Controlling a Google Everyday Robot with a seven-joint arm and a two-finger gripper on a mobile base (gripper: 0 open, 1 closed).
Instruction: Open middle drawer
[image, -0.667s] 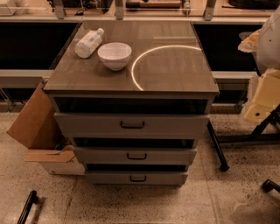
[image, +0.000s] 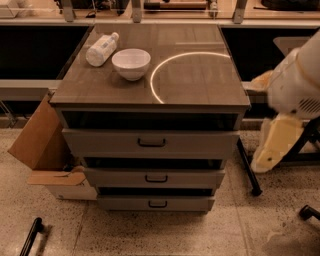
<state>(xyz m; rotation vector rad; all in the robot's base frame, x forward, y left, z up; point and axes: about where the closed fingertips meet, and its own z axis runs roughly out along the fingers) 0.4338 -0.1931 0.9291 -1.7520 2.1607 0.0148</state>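
The middle drawer (image: 190, 178) sits in the lower centre of the frame, between the top drawer (image: 100, 142) and the bottom drawer (image: 120, 203) of a grey cabinet (image: 200, 87). Its front is flat and grey, with a small dark handle (image: 156, 178) at its centre. A dark gap runs above the front. The drawer looks shut.

The gripper (image: 272, 146) is at the right of the frame, well apart from the drawer and slightly higher than its handle. It shows as a blurred cream-coloured shape hanging downward past the cabinet's right edge. It is open. It touches nothing that can be seen.

Between the gripper and the cabinet, a black strut (image: 247, 167) slopes down to the floor just beside the drawers' right ends. Nothing lies in front of the drawer's handle.

On the cabinet top, upper left:
- a white bowl (image: 131, 63), upright;
- a white bottle (image: 102, 48), lying on its side just beside the bowl.

A bright arc of light (image: 161, 67) crosses the top to the right of the bowl. An open cardboard box (image: 37, 142) leans against the cabinet's left side.

The arm (image: 300, 82) enters from the right edge as a large white body, with the gripper below it.
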